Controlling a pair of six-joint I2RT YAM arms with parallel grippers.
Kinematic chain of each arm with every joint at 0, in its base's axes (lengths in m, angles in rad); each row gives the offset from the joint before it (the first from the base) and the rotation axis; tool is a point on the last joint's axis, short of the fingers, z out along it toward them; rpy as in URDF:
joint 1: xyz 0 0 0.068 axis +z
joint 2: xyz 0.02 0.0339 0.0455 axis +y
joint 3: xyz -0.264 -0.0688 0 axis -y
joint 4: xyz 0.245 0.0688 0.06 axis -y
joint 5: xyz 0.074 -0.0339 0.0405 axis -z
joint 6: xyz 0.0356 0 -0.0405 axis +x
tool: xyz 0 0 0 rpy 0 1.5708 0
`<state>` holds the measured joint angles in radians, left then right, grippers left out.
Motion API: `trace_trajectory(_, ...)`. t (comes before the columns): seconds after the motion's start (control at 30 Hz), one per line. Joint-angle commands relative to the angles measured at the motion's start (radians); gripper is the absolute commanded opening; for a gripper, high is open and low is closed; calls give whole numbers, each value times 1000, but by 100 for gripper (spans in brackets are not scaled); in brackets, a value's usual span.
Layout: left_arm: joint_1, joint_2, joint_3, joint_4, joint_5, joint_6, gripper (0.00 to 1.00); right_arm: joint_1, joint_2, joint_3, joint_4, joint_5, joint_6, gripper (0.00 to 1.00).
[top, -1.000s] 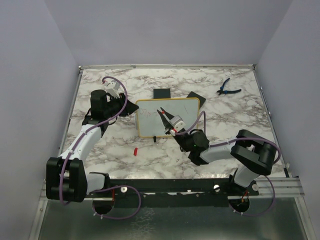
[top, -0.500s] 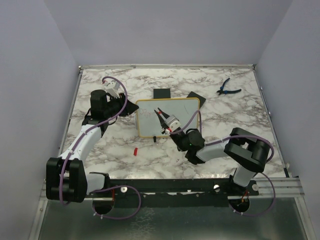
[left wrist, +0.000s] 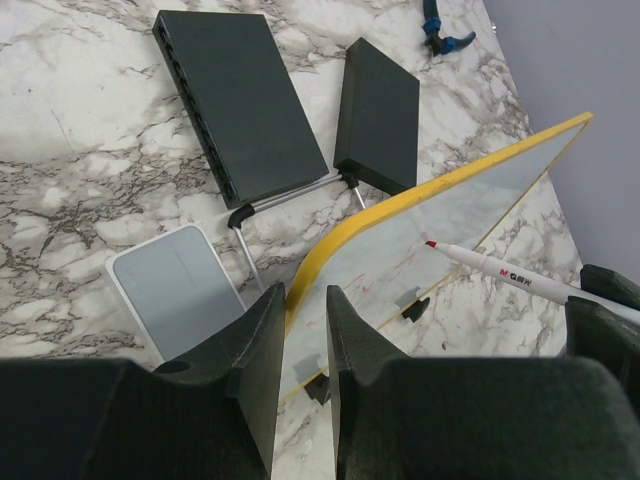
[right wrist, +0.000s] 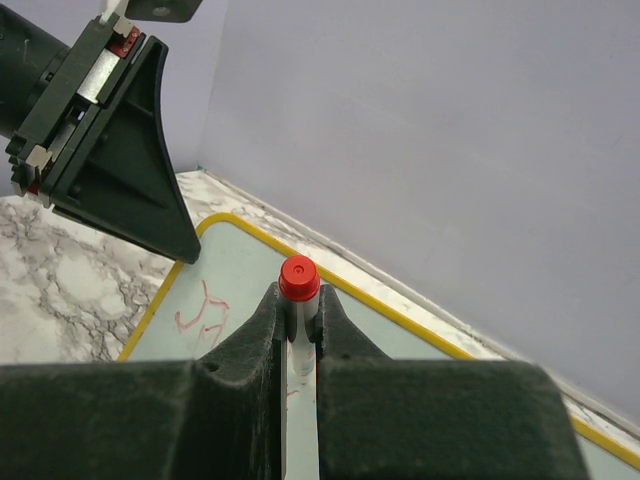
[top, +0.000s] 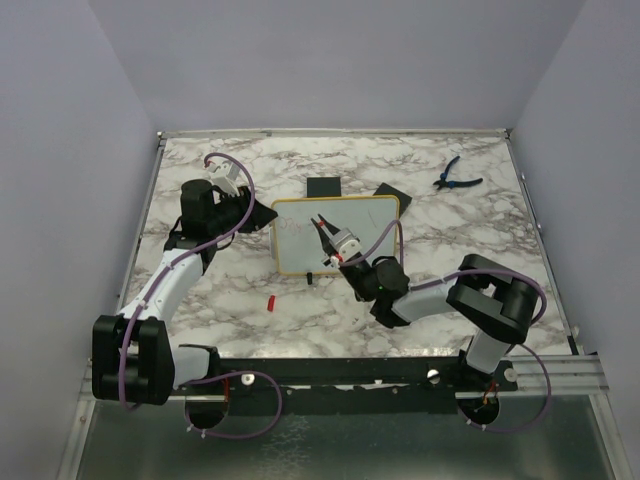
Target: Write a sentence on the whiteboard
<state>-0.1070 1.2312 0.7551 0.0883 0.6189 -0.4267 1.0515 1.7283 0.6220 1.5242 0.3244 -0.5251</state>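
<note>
Since earlier, the marker point(left wrist: 500, 268) slid slightly left; right fingers point(right wrist: 262, 335) stayed clamped on it at the whiteboard point(top: 378, 216), mid-frame on the bench point(top: 480, 240), left fingers point(left wrist: 258, 345) pinching its yellow edge.

The top external camera sits high behind the arm bases, tilted down over the whole counter point(top: 450, 200) from well back. The left wrist camera looks closely along the left gripper point(left wrist: 305, 300), seeing the whiteboard point(left wrist: 400, 250) nearly edge-on. The right wrist camera peers low past the right gripper point(right wrist: 298, 315) at the board's face. All three share the whiteboard; both wrist views share the marker point(left wrist: 500, 270).
</note>
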Motion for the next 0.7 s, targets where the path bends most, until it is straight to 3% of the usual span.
trace_trajectory(0.0,-5,-22,3,22,15,3,24,-5,23,24,214,20,-15,1)
trace_trajectory(0.67,-5,-28,1,22,15,3,24,-5,19,19,215,33,-23,1)
